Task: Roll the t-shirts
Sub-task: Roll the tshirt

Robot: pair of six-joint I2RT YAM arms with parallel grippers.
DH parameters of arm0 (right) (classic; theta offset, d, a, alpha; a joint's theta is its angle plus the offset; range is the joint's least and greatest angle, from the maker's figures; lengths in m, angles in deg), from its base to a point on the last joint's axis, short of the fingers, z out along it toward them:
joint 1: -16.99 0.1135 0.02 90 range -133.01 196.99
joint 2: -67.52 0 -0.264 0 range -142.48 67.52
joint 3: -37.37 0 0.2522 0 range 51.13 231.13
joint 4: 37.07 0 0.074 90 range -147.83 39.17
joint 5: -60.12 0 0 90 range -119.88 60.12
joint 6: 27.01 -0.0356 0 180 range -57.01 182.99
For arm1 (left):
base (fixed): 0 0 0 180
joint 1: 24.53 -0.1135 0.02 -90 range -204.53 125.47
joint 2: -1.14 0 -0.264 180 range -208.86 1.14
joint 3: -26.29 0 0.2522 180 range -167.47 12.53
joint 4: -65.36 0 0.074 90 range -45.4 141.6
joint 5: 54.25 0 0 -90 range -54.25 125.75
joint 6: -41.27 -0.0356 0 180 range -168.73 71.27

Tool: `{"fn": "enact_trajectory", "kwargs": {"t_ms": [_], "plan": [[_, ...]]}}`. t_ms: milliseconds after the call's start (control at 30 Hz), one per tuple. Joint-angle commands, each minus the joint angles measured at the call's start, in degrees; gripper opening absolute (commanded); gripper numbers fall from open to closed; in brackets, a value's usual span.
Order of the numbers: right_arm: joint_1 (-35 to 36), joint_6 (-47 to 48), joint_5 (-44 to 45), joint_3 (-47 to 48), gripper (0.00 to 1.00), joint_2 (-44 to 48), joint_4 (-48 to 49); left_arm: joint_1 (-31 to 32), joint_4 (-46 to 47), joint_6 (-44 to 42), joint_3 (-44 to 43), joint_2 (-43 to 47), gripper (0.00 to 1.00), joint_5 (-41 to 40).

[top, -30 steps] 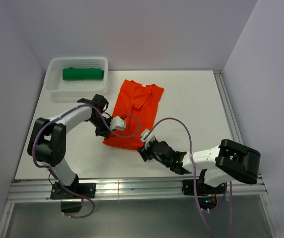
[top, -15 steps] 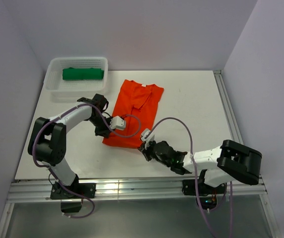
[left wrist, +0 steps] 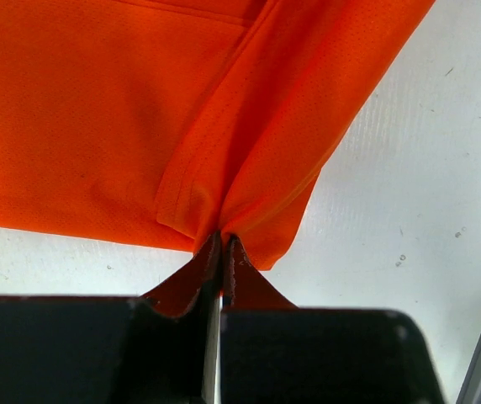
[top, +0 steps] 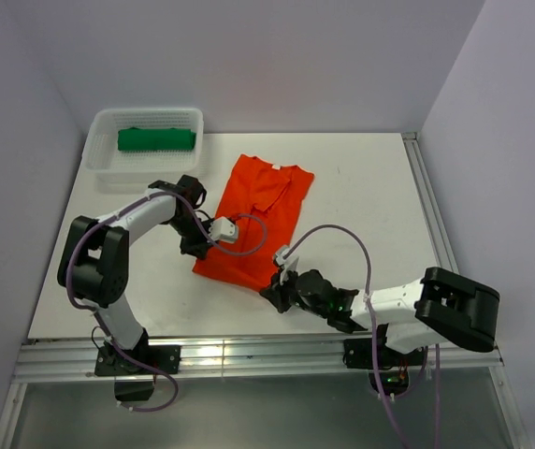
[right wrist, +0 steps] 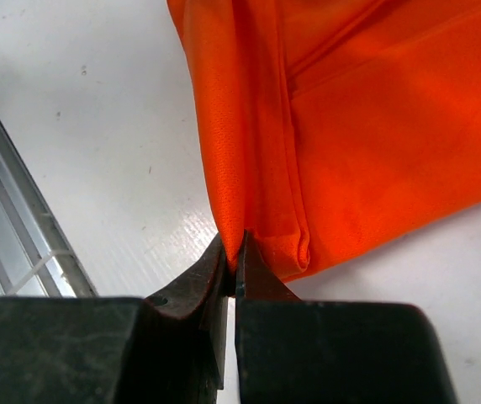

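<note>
1. The left arm (top: 141, 213) rose from its base at the near-left edge, folded sharply at the elbow and ran toward the far side. Its wrist then bent back down toward the table.
2. The left gripper (top: 196, 251) sat at the near-left corner of the orange-red t-shirt (top: 258, 215). In the left wrist view its fingers were pressed together on a puckered fold of that cloth (left wrist: 97, 109), so it was clamped on the shirt (left wrist: 221, 240).
3. The right arm (top: 394, 301) lay low over the table, stretched leftward from its base at the near-right edge.
4. The right gripper (top: 272, 292) met the shirt's near-right corner. In the right wrist view its fingers were closed on a thin pinch of the orange fabric (right wrist: 375, 126), with the hem doubled just beside the tips (right wrist: 239, 246).
5. The orange-red t-shirt lay flat in the middle of the table (top: 370, 206), folded into a long narrow shape. Its collar end was far and its hem near, and both near corners were held.
6. The dark green t-shirt (top: 156, 139) rested as a compact bundle inside the white mesh basket (top: 94, 154) at the far-left corner.
7. The table was white, with a metal rail (top: 249, 354) along the near edge and another on the right.
8. Plain pale lilac walls (top: 249, 56) closed in the left, far and right sides.
9. Purple cables (top: 333, 229) looped over both arms.
</note>
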Motion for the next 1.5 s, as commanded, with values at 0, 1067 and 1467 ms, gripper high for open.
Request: {"fn": "enact_trajectory", "kwargs": {"t_ms": [0, 1067, 1467], "plan": [[-0.13, -6.69, -1.45, -0.73, 0.00, -2.09, 2.52, -0.69, -1.31, -0.50, -2.46, -0.85, 0.00, -0.04], [-8.22, -31.38, -13.67, -5.12, 0.00, -21.96, 23.80, -1.48, 10.46, 4.42, -1.76, -6.03, 0.00, -6.37], [-8.84, -41.49, -18.07, -2.39, 0.04, -20.92, 13.26, -0.87, 20.92, 7.23, 4.13, -2.26, 0.03, -11.56]]}}
